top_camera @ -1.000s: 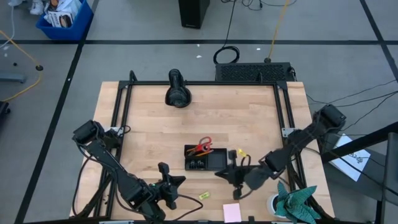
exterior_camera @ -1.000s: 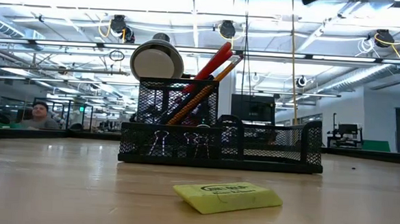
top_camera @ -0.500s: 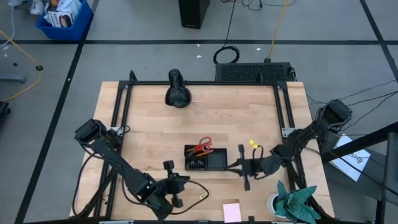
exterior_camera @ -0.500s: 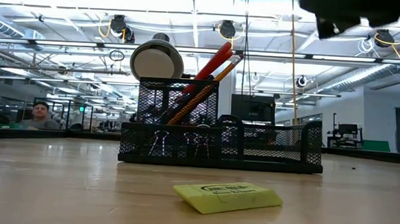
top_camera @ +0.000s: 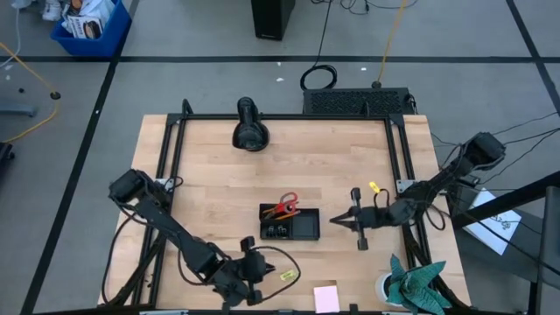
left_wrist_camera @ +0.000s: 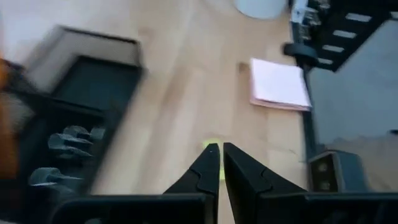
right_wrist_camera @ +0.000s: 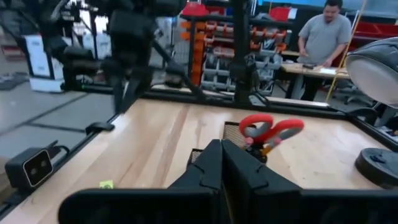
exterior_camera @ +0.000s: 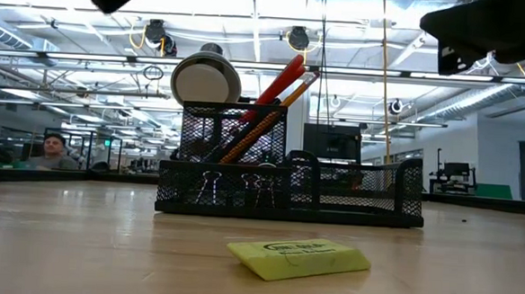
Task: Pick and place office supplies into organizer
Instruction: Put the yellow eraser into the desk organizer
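The black mesh organizer (top_camera: pixel 290 221) (exterior_camera: pixel 288 180) stands mid-table. The red-handled scissors (right_wrist_camera: pixel 270 127) and orange pencils (exterior_camera: pixel 264 120) stand upright in it, and binder clips (left_wrist_camera: pixel 62 140) lie in its front compartment. The small yellow piece (top_camera: pixel 286 276) (exterior_camera: pixel 299 257) lies flat on the wood near the table's near edge. The pink sticky-note pad (top_camera: pixel 326 297) (left_wrist_camera: pixel 280 84) lies to the right of it by the edge. My left gripper (top_camera: pixel 268 270) (left_wrist_camera: pixel 217 149) is shut, above the table just left of the yellow piece. My right gripper (top_camera: pixel 334 220) (right_wrist_camera: pixel 221 146) is shut, raised right of the organizer and pointing at it.
A black cylindrical device with a round head (top_camera: pixel 250 131) sits near the far edge. The teal-leaved plant in a white pot (top_camera: pixel 411 284) sits at the near right corner. Black frame rails (top_camera: pixel 171 175) line the table sides. People stand in the room beyond the table.
My left gripper has moved toward the table's right, along the near edge, nearing the yellow piece. My right gripper has drawn back from the near side toward the far and right edges, turning level with the organizer's right end.
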{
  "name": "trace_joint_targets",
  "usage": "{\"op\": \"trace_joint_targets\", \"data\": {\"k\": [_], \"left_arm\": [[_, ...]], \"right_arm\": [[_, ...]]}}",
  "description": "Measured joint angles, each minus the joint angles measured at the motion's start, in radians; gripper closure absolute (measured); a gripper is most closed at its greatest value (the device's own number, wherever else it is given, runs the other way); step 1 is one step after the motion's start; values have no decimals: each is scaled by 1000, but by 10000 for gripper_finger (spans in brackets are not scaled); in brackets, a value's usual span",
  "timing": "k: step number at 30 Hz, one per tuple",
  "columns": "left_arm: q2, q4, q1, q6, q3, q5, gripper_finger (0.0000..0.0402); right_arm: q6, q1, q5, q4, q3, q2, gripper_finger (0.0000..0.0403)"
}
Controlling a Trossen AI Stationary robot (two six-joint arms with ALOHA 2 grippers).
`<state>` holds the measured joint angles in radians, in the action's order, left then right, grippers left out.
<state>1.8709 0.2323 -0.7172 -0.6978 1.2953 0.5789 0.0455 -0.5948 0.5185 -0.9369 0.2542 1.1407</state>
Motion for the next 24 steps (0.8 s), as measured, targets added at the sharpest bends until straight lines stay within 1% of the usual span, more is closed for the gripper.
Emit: {"op": "trace_joint_targets", "data": {"k": [2, 5, 10, 12, 14, 16, 18, 22, 24], "left_arm": [[39, -4, 7, -21, 24, -40, 376], [109, 10, 22, -12, 65, -64, 376], [200, 110, 55, -12, 158, -107, 376], [228, 138, 66, 16, 190, -126, 375], [259, 127, 74, 65, 219, -143, 368], [280, 135, 73, 107, 236, -142, 350], [298, 129, 74, 122, 246, -147, 323], [321, 137, 83, 112, 246, -198, 251], [323, 152, 85, 96, 244, -200, 214]], "right_arm": [[-3, 11, -16, -31, -29, -19, 403], [-11, 30, -53, -48, -51, -35, 403], [-26, 44, -78, -60, -55, -38, 403], [-30, 45, -78, -63, -55, -39, 403], [-33, 44, -78, -64, -55, -38, 403], [-34, 45, -78, -70, -54, -39, 403], [-34, 45, -78, -68, -55, -38, 403], [-41, 44, -78, -68, -54, -38, 403], [-42, 44, -78, -68, -54, -38, 403]]}}
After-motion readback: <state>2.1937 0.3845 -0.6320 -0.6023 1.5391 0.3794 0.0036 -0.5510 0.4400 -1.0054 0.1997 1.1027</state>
